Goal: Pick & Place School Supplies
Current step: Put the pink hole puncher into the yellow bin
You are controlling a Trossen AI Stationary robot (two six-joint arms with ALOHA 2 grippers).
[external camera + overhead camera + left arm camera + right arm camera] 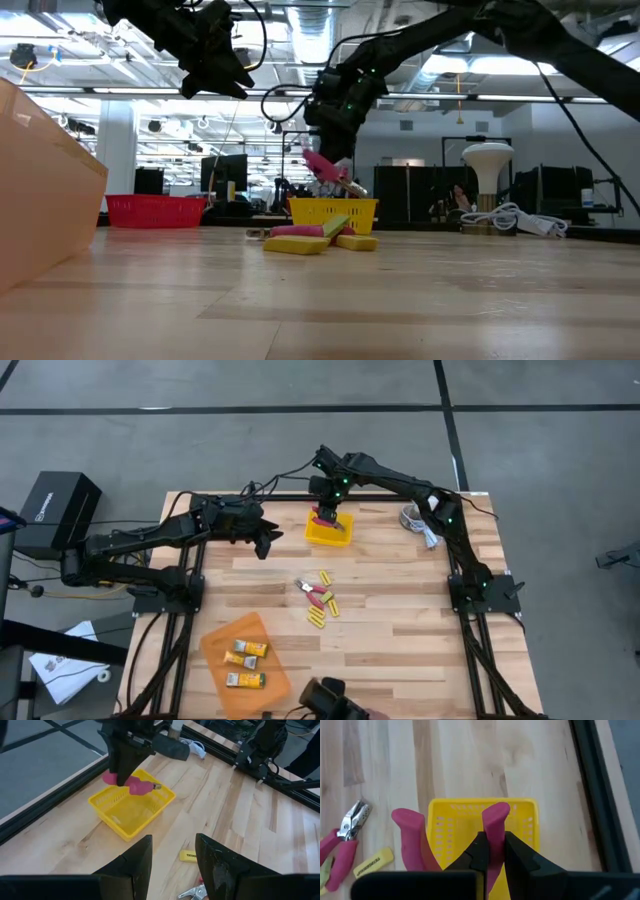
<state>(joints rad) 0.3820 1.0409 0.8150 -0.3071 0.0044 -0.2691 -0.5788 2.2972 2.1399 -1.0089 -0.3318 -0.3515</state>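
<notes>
My right gripper (pixel 325 512) hangs over the yellow tray (pixel 327 530) at the table's far middle, shut on pink-handled pliers (pixel 132 784). The tray also shows under the fingers in the right wrist view (pixel 520 820). My left gripper (pixel 172 857) is open with nothing between its fingers, raised left of the tray (pixel 268 542). At the table's middle lie more school supplies (pixel 320 598): several yellow packs and a second pair of pink-handled pliers (pixel 342 842). Three yellow-and-white packs (pixel 245 663) lie in the orange tray (pixel 215 640). My right gripper pinches one pink handle (pixel 495 825) of the pliers between its two fingers, and the handle's rounded end sticks out past the fingertips. The fingers slant down from above. The other handle (pixel 410 837) splays free beside them. The pliers hang tilted over the yellow tray, metal tip (pixel 352 188) lowest.
A red tray (pixel 155 210) stands far left in the low view. A white lamp-like object (pixel 487 160) and a coiled white cable (pixel 418 520) are at the far right corner. The orange tray's wall (pixel 40 190) fills the low view's left. Bare wood lies right of the middle pile.
</notes>
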